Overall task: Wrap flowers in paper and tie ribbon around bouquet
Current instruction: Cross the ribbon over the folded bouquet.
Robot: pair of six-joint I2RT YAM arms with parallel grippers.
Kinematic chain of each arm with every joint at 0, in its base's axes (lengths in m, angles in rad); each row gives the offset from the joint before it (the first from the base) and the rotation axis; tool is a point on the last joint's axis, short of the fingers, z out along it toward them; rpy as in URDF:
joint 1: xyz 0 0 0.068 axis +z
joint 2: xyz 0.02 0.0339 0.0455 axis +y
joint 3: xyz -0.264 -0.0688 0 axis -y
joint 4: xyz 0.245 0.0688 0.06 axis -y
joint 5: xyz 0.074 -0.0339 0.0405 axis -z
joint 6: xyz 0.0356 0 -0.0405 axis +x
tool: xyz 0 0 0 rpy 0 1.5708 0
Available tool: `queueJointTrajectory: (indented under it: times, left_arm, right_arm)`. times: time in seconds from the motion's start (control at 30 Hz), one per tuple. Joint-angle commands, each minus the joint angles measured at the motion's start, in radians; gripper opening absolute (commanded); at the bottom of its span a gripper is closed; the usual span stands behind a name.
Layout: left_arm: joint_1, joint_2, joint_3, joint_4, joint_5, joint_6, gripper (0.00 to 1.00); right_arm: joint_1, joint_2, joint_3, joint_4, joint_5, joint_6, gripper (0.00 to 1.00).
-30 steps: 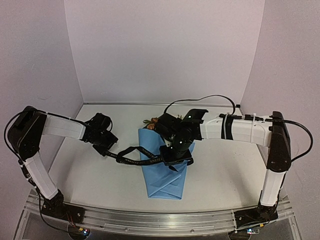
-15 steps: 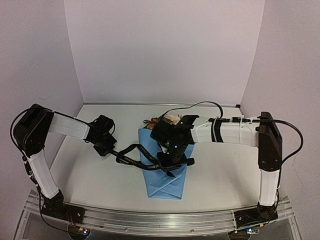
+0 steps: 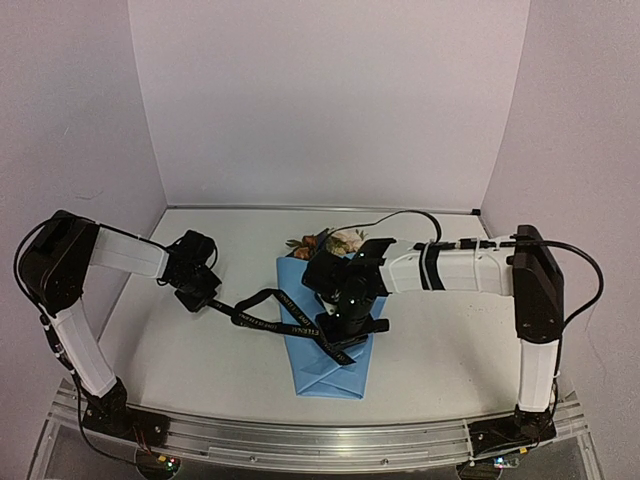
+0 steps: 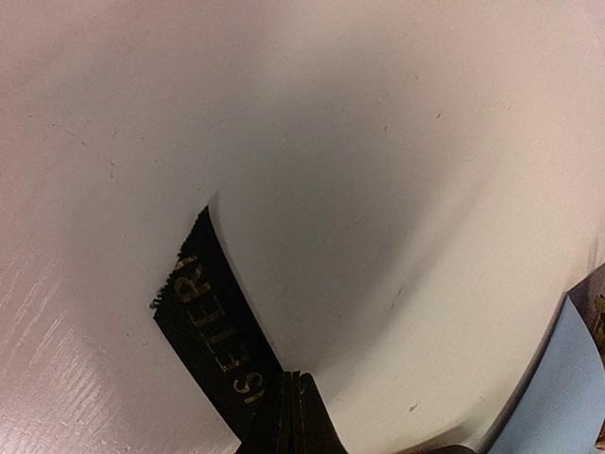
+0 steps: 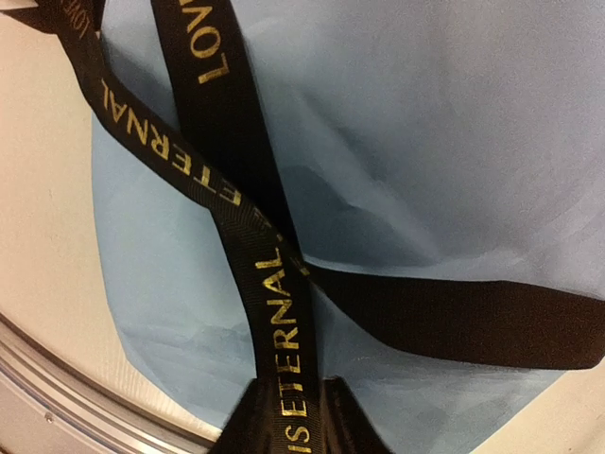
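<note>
I read the left gripper (image 4: pixel 293 402) as clenched on the ribbon (image 4: pixel 213 317) near its free end, over the table (image 4: pixel 378 142) to the left of the bouquet (image 3: pixel 330 372). The ribbon crosses itself on the bouquet's middle under the right gripper (image 3: pixel 347 322). One strand runs between that gripper's fingers, and I cannot tell whether they pinch it. The flowers (image 3: pixel 335 241) show at the far end.

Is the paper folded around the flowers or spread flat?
Folded. The paper forms a closed cone with creased flaps overlapping at its near end, and the flowers poke out of its far, wide end.
</note>
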Motion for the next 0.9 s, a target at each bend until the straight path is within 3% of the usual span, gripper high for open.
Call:
queueJointTrajectory:
  times: [0.0,0.23,0.43,0.6,0.77,0.87]
  left_arm:
    - [0.013,-0.037,-0.021,-0.009,-0.024,0.026,0.00]
    - [0.019,-0.048,-0.023,-0.005,-0.026,0.029,0.00]
    - [0.035,-0.054,-0.020,-0.003,-0.024,0.038,0.00]
    - [0.056,-0.055,-0.016,0.000,-0.017,0.052,0.00]
    - [0.074,-0.057,-0.020,0.001,-0.020,0.062,0.00]
    - [0.082,-0.058,-0.026,0.009,-0.021,0.066,0.00]
  right_arm:
    - [0.023,0.013,0.005,-0.008,0.042,-0.046,0.29]
    - [0.071,0.049,0.064,-0.104,0.126,-0.166,0.41]
    - [0.104,0.122,0.100,-0.152,0.250,-0.234,0.42]
    - [0.105,0.167,0.094,-0.150,0.281,-0.242,0.30]
    - [0.104,0.138,0.086,-0.140,0.296,-0.244,0.03]
    - [0.099,0.080,0.078,-0.139,0.292,-0.245,0.00]
